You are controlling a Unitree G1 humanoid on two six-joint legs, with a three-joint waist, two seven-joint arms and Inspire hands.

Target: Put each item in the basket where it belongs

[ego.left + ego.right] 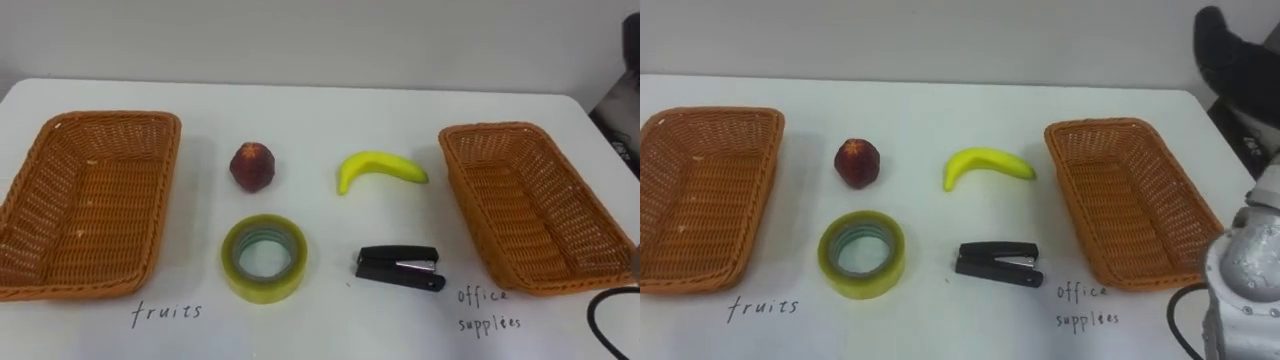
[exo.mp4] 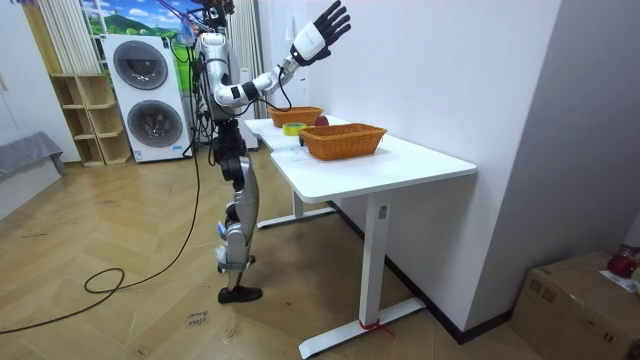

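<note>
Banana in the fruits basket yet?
No, the banana lies on the table, well apart from the fruits basket at the left.

Red apple and yellow banana lie behind tape roll and black stapler, between left basket and right basket

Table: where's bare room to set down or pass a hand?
Free: the left basket and right basket, both empty, and the table strip behind apple and banana. Tight: gaps between apple, banana, tape and stapler.
</note>
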